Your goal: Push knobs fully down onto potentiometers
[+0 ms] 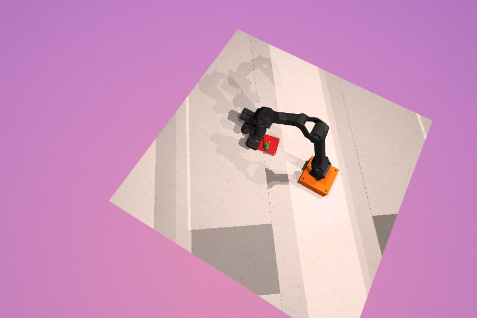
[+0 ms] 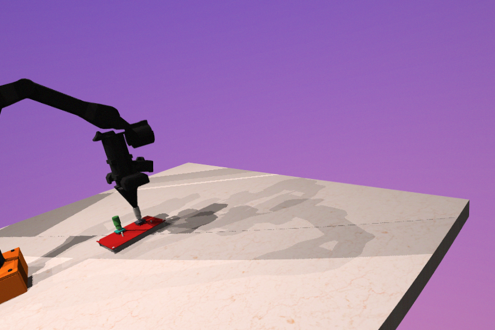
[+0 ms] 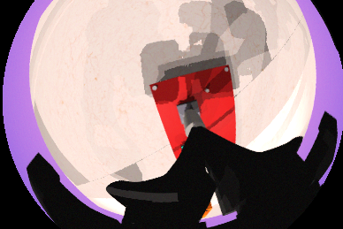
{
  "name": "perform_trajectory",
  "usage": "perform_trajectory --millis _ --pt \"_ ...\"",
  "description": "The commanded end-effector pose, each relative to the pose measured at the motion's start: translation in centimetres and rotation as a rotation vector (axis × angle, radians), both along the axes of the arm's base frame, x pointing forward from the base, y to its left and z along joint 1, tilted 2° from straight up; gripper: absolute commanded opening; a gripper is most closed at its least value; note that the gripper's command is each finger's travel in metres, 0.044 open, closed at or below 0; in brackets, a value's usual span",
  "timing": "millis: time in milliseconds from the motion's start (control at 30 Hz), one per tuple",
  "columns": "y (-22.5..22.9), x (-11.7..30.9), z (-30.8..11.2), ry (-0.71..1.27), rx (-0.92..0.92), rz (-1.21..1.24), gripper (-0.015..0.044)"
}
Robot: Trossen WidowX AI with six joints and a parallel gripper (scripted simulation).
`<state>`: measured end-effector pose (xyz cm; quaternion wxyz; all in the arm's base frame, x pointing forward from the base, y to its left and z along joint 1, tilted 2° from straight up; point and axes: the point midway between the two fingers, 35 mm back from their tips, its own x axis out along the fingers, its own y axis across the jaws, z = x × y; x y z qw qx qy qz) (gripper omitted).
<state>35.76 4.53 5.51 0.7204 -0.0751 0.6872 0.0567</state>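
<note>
The red circuit board (image 1: 272, 147) (image 2: 111, 241) (image 3: 222, 99) stands low on the table. A pale grey knob (image 2: 137, 214) (image 3: 194, 118) stands upright on the dark grey potentiometer (image 2: 139, 222); I cannot tell whether any gap is left between them. My gripper (image 2: 135, 206) (image 3: 196, 131) is shut with nothing between its fingers. Its tips are at the top of the grey knob, seemingly touching it. A green knob (image 1: 266, 144) (image 2: 115, 221) stands on the teal potentiometer (image 2: 119, 231), with a narrower green part below its wide top. In the top view the arm hides the grey knob.
A small pale post (image 2: 121, 234) stands beside the teal potentiometer. A small round part (image 3: 207, 90) is near the board's far end. The orange arm base (image 1: 330, 176) (image 2: 7, 289) stands off the board's green-knob side. Arm shadows cross the table (image 1: 228, 194) (image 2: 217, 295).
</note>
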Motion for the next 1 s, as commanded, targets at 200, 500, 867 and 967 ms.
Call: perform_trajectory --millis 200,500,867,967 --pt "0.0 0.1 -0.6 0.008 0.001 0.003 0.0000" --pt "0.0 0.1 -0.6 0.008 0.001 0.003 0.0000" --pt "0.1 0.1 0.9 0.007 0.001 0.003 0.0000" --pt "0.1 0.0 1.4 0.007 0.001 0.003 0.0000"
